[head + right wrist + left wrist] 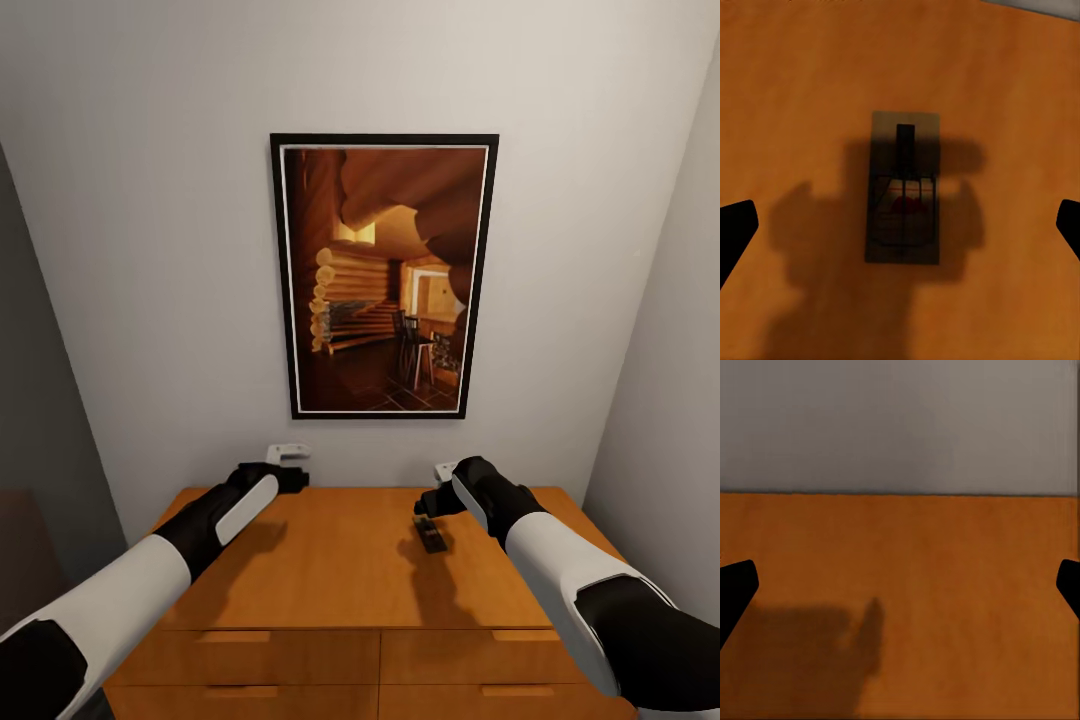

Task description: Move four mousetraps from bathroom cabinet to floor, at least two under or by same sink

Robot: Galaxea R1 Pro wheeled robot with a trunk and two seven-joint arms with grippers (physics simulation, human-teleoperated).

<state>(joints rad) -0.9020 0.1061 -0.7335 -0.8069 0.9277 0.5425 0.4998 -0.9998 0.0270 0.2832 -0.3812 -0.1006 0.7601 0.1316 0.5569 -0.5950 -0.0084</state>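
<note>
The pale wall takes up most of the head view, with one dark-framed picture of a log-cabin room hanging at centre. Below it, across the lower part of the frame, stands the wooden cabinet, its flat orange-brown top serving as a counter, with four drawer fronts and their bar handles partly visible along the bottom edge. Two white-and-black arms reach in from the lower corners. The left pincer hovers over the rear left of the cabinet top; in the left wrist view its dark fingertips sit at opposite edges of the frame, spread wide, with nothing between them but bare wood and shadow. The right pincer hangs just right of centre, directly above one mousetrap, a small tan board with dark wire and a reddish bit lying flat on the cabinet top; in the right wrist view its tips are likewise far apart and hold nothing, the trap centred between them in shadow. Counting what can be seen: one mousetrap, one cabinet, two arms, one picture. The task looks to be at the picking stage, with this trap not yet grasped and still to be carried down to the floor; how the other three stand cannot be told from here
</note>
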